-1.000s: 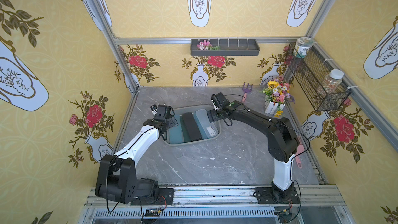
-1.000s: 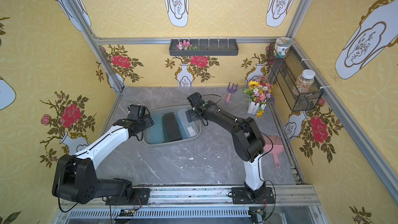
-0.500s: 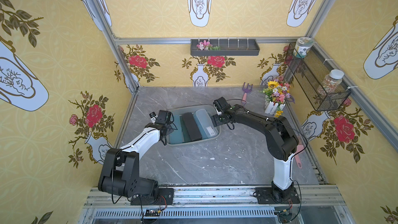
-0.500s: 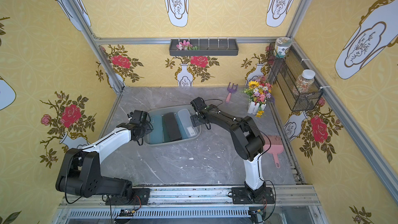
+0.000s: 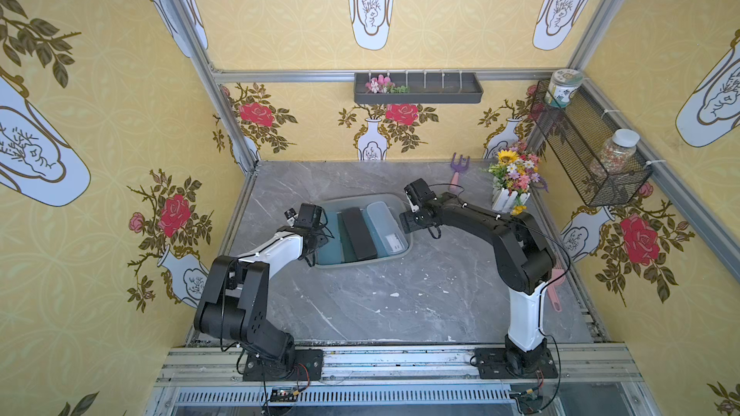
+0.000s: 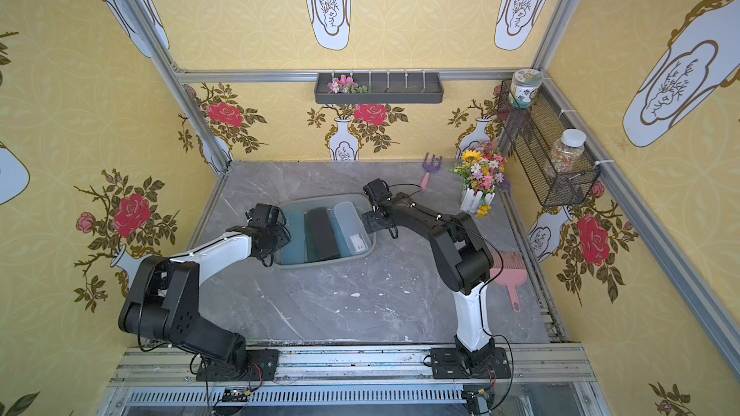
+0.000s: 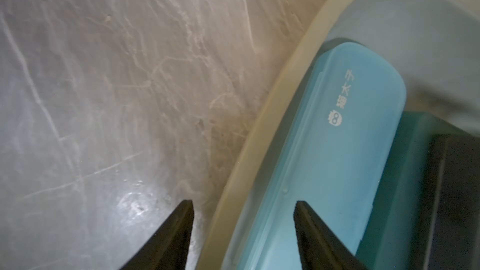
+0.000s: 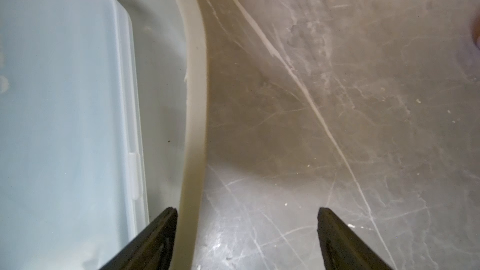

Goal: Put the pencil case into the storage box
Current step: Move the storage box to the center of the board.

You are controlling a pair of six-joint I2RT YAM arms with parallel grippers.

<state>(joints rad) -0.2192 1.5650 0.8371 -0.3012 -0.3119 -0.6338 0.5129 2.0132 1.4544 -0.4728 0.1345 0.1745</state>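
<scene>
By my reading, all three cases already lie inside the storage box, side by side: the blue pencil case against the left wall, the black pencil case in the middle, the pale pencil case at the right. I see none out on the table. So I judge the step in hand to be bringing both grippers down to the box's rims to shift it. I take the left gripper as partly open, since a gap shows between its fingers. The outer finger hangs over the table just beside the box's left rim and the inner finger over the blue case, with the rim running between them (whether the pads press on anything I cannot tell). The right gripper stands wide open and empty, astride the right rim, one finger just inside beside the pale case, the other over bare table. Afterwards I would raise each wrist straight up before drawing back toward the near edge, since a sideways pull could hook the flared rim and drag the box.
</scene>
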